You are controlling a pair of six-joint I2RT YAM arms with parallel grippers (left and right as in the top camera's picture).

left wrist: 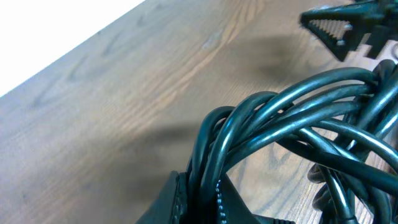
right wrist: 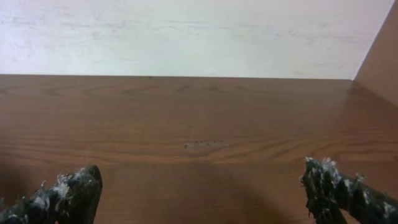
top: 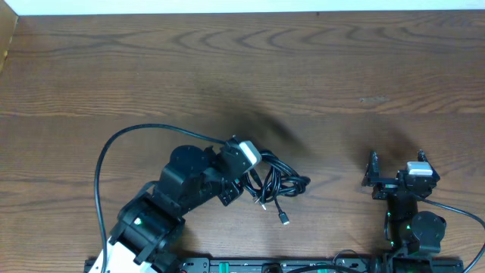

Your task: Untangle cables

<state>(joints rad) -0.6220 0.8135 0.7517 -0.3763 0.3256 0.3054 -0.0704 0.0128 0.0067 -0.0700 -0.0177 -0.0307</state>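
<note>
1. Left gripper: fingers nearly shut, with the cables bunched in the gap and pressed against the lower finger.
2. Right gripper: fingers released, grasping nothing. Cables well off to its left, outside its wrist view.
3. Main risk: gripping the whole bunch at once and lifting the knot as one lump, which probably tightens it instead of loosening it.
4. Second risk: loops hooked round the lower finger and dragged along on any pull-back. Small plug trailing behind the fingertips, apt to catch in a loop.
5. Third risk: with one gripper alone at the bunch, nothing to pull against, so likely swinging in the air rather than separating.
6. Room: broad bare wood ahead of both pairs of fingertips, up to the far table edge. Open stretch between the two grippers. Tighter behind the fingers, toward the arm bases and the thick arm cable.
</note>
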